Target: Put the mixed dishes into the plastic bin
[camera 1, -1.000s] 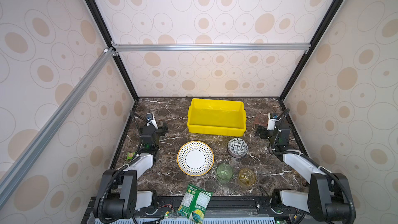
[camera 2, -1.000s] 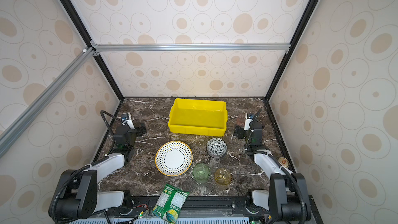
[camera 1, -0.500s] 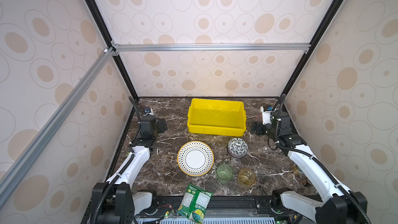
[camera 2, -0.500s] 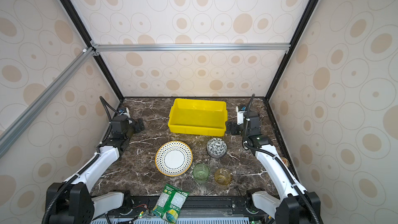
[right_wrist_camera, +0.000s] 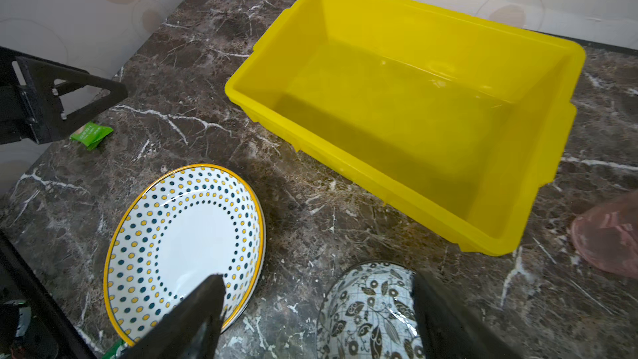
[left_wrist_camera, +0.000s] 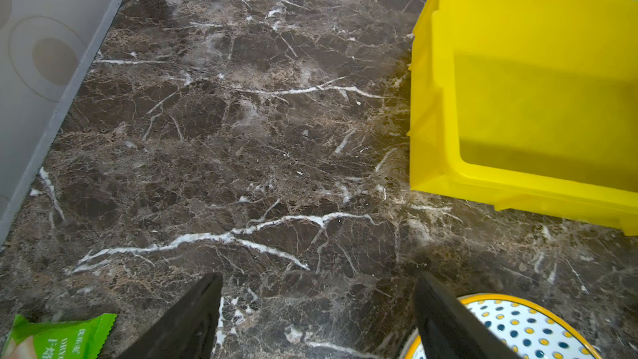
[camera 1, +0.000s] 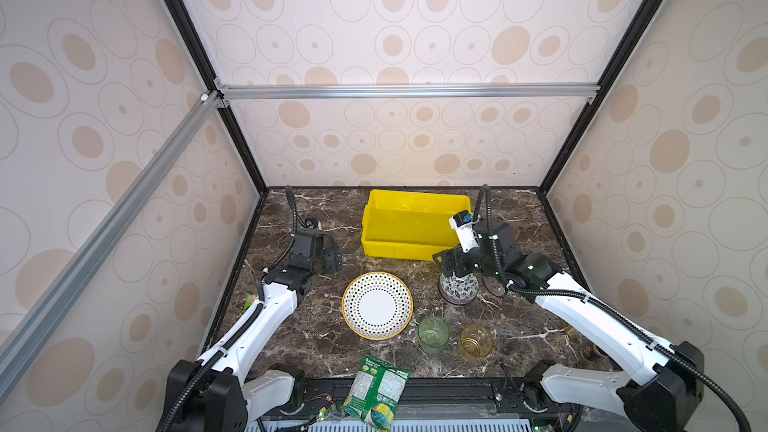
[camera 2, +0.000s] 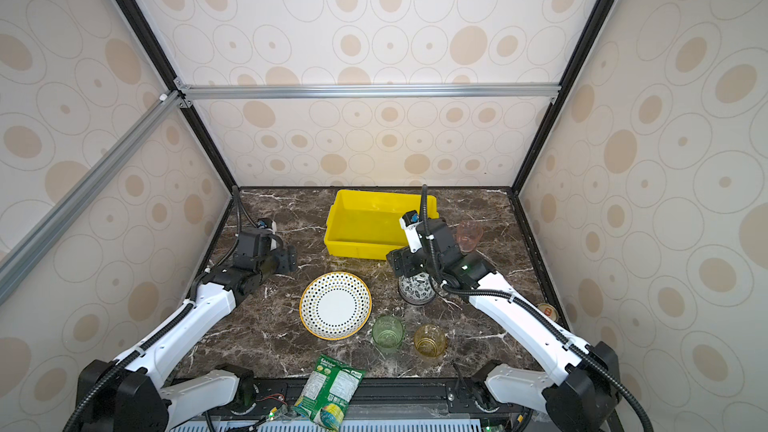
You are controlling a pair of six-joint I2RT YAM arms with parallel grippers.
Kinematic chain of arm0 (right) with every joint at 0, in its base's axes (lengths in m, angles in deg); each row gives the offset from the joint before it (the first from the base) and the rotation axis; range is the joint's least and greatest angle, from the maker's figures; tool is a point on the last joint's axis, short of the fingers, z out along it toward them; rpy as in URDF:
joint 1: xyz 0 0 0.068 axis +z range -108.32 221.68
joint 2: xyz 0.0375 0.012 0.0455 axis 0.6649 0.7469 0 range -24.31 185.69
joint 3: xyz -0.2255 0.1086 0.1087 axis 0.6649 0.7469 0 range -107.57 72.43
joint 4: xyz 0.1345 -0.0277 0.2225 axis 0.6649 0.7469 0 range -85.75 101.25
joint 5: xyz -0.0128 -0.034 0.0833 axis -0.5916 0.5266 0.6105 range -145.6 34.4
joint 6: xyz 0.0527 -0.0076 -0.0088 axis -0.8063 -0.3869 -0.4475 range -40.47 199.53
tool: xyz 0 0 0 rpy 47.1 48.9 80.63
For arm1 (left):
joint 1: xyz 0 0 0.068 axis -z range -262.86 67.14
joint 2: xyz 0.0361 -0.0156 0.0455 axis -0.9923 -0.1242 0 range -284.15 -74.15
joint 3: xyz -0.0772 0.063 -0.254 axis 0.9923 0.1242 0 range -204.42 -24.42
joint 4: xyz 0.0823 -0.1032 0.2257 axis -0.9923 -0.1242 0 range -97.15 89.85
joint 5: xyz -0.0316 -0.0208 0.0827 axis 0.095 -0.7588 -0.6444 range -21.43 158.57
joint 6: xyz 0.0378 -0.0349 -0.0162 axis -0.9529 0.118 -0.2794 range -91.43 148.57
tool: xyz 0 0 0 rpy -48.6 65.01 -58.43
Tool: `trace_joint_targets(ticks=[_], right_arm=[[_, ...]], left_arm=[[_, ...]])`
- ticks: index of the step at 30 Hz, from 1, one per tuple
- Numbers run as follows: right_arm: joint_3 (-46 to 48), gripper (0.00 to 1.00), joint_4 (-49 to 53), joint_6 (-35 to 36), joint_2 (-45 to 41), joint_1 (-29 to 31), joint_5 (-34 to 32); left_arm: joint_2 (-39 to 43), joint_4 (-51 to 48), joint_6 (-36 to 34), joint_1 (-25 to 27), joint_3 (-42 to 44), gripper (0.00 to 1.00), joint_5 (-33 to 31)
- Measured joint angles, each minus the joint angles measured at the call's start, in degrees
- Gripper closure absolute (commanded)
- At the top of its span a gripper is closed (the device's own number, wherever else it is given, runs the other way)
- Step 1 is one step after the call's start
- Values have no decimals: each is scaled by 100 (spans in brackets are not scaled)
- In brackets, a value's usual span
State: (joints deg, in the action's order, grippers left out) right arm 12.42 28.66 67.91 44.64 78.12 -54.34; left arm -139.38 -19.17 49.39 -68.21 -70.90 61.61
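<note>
Right hand open, empty, over bowl on desk near empty bin; left hand open by plate; off-centre pinch on slick rim could tip or skid bowl.

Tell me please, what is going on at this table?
Two robot arms are set to put dishes into the yellow bin, which is empty at this moment. The right gripper hangs open high above the black-and-white bowl, not yet closed on it. The left gripper is open too, over the bare table beside the dotted plate. The green tumbler, amber tumbler and pink tumbler wait untouched. A green snack packet lies at the front edge.
</note>
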Motion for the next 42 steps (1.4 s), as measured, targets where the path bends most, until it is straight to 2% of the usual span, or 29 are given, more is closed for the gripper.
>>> trace_joint_targets(ticks=[2,6,11,21,32,42], right_arm=[[-105,14,52,-85,144,260,-101],[-227,17,46,-164,450,684,-238],[-337,21,13,-249,800,925,-254],[-498,31,-7,-538,1355,935,-197],[-479,55,-61,-962,1937,990,11],[-466,65,-144,-1167,2455,990,44]], left_arm=[[63,-138,26,26,-87,20,7],[149,-358,105,83,-181,22,37],[203,-632,216,249,-175,24,72],[481,-885,420,435,61,30,262],[352,-894,638,632,597,38,522],[352,-846,804,739,927,41,686]])
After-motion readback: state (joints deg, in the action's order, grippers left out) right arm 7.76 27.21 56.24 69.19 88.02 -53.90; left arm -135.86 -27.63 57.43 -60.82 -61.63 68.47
